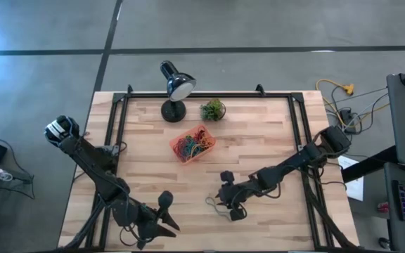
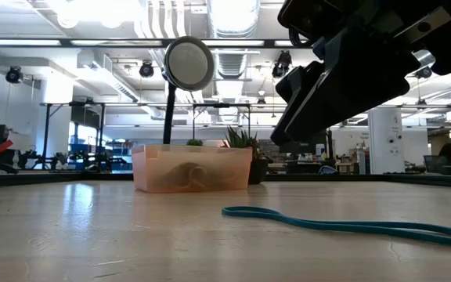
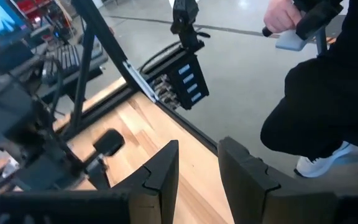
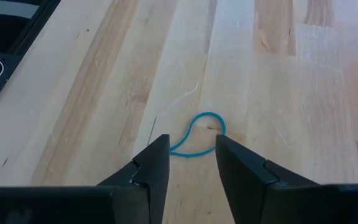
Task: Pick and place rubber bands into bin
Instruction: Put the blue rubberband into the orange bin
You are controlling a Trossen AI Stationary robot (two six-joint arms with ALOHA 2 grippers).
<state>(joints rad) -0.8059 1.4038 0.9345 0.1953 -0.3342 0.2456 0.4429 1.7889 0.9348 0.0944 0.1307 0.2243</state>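
A single teal rubber band [image 4: 199, 135] lies flat on the wooden table, near the near edge, also seen as rubber band [image 1: 212, 204] and rubber band [image 2: 327, 225]. My right gripper [image 4: 191, 154] hovers just above it, open, one finger on either side of the loop's near part; right gripper [image 1: 225, 199]. The orange-red bin [image 1: 192, 143] stands at mid-table, holding several coloured bands; bin [image 2: 192, 168]. My left gripper [image 1: 166, 223] moves, open, at the table's near left edge, left gripper [image 3: 197, 165].
A black desk lamp [image 1: 174, 88] and a small potted plant [image 1: 213, 109] stand beyond the bin, at the far edge. Black frame rails [image 1: 114, 126] run along the table's sides. A person [image 3: 328, 93] sits off the table, past the left gripper.
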